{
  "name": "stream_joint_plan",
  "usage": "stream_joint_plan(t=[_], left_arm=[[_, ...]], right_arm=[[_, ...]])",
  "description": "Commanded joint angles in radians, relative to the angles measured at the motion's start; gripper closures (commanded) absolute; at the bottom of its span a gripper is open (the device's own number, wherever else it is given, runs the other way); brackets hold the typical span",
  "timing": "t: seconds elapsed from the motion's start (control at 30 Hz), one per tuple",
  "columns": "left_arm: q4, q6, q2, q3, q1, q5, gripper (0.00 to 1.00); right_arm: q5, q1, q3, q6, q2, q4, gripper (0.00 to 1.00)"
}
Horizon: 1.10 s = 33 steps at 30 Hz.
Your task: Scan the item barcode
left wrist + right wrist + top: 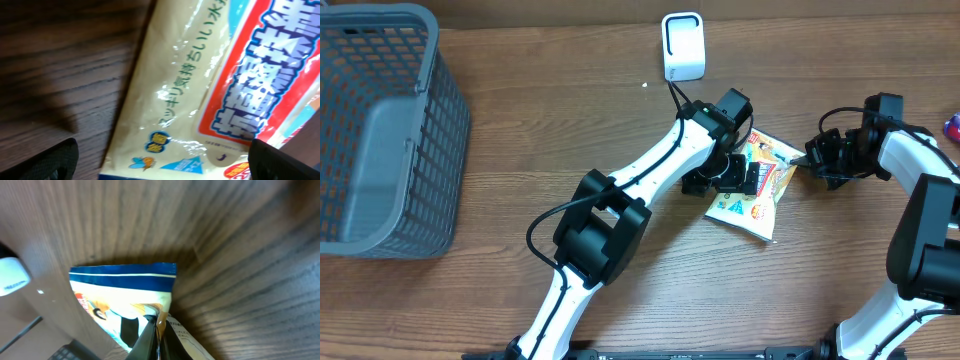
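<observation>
Wooden worktop (570,130) lies under you. Your left gripper (722,178) hangs low over the snack packet (760,205), jaws spread wide and gripping nothing. Just right of them, your right gripper (810,158) has its jaws pinched tight on the packet's edge. Beyond both sits a white scanner (683,45); far left, a grey basket (440,150).

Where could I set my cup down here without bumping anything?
The widest bare wood lies between the grey basket and the left arm. Another patch sits below the snack packet, between the left arm and the right arm. It is crowded around the packet, where both arms meet, just below the white scanner.
</observation>
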Motion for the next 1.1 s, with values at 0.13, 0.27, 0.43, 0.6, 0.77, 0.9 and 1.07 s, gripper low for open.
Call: stream_joint_plan(t=[0.13,0.27,0.43,0.6,0.77,0.9,1.07], left_arm=[[0.037,-0.085,-0.002,-0.038,-0.019,0.002,0.00],[0.073,-0.085,-0.002,-0.088,-0.027,0.023,0.00],[0.092,-0.135,-0.002,-0.119,-0.030,0.021,0.00],[0.139,-0.197,-0.002,-0.142,-0.038,0.022,0.00],[0.166,-0.197,-0.002,-0.145,-0.052,0.026,0.08],[0.168,-0.197,-0.002,-0.145,-0.056,0.048,0.16],[0.162,-0.187,-0.002,-0.145,-0.049,0.058,0.41]], right_arm=[[0.032,0.008,-0.008,-0.061,-0.005,-0.002,0.96],[0.034,0.008,-0.008,-0.215,-0.005,-0.016,0.93],[0.096,0.008,-0.008,-0.334,-0.005,-0.069,0.76],[0.139,0.009,-0.008,-0.380,-0.005,-0.125,0.75],[0.150,0.017,-0.008,-0.384,-0.005,-0.171,0.84],[0.149,0.053,-0.008,-0.383,-0.005,-0.180,0.84],[0.149,0.114,-0.008,-0.383,-0.005,-0.151,0.75]])
